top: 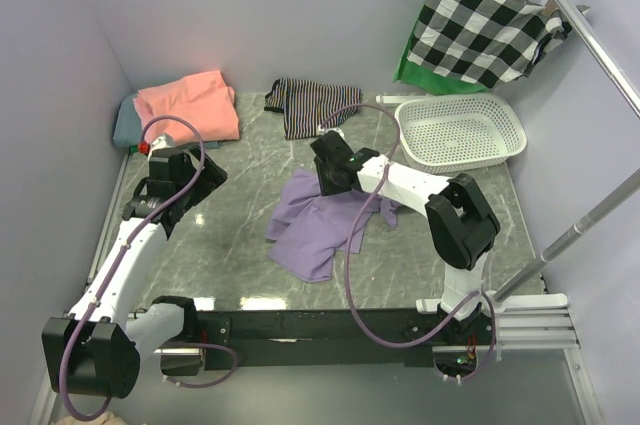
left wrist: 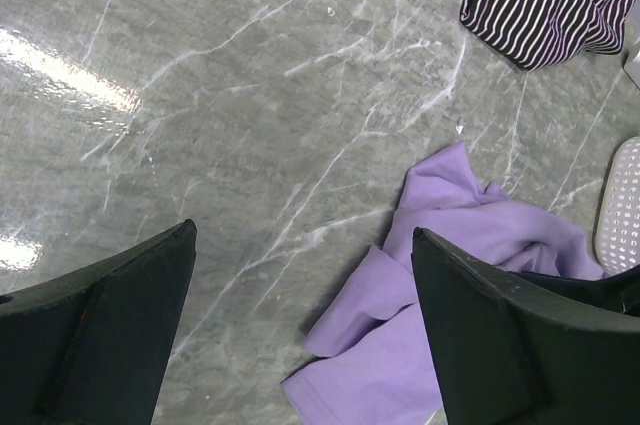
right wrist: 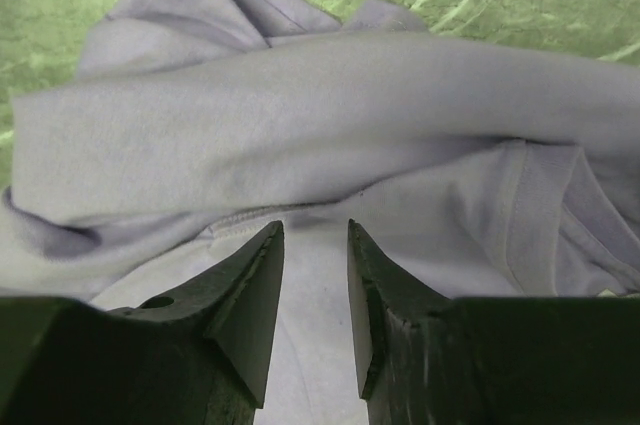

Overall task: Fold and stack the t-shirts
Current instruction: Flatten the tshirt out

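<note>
Gently lower your right gripper (right wrist: 313, 237), a little apart now, onto the purple shirt (right wrist: 300, 115) and pinch one edge; your left gripper (left wrist: 302, 235) is wide apart

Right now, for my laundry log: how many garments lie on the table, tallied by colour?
Lavender t-shirt: 1
Salmon-pink t-shirt: 1
Grey-teal t-shirt: 1
Striped garment: 1
Total: 4

Pale lilac walls (top: 250, 15) enclose a grey marbled tabletop (top: 250, 170), glare streaking its near edge.
</note>
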`<control>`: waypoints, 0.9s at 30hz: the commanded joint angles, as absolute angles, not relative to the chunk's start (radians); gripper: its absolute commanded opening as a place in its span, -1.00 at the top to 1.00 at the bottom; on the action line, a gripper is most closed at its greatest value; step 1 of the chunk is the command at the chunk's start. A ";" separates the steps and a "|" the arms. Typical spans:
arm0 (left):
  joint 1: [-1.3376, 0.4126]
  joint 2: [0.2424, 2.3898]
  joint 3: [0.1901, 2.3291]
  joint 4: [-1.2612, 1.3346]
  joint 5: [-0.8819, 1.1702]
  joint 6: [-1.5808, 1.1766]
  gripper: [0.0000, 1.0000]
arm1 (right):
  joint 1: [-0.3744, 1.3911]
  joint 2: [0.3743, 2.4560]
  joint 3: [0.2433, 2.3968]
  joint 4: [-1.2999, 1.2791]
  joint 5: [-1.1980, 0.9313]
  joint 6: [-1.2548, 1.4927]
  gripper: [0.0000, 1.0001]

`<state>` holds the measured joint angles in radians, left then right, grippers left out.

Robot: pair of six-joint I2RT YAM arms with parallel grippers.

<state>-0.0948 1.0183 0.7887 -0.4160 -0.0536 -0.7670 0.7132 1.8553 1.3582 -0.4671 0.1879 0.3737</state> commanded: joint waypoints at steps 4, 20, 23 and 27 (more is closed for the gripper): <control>-0.091 1.003 0.787 -0.403 -0.069 -0.738 -0.88 | 0.721 1.914 1.375 -0.420 0.195 0.419 0.22; -0.091 1.023 0.792 -0.391 -0.049 -0.729 -0.87 | 0.722 1.901 1.352 -0.408 0.175 0.413 1.00; -0.091 1.026 0.793 -0.388 -0.040 -0.723 -0.87 | 0.735 1.820 1.338 -0.408 0.172 0.391 1.00; -0.091 1.037 0.795 -0.379 -0.028 -0.724 -0.88 | 0.758 1.712 1.347 -0.434 0.205 0.370 1.00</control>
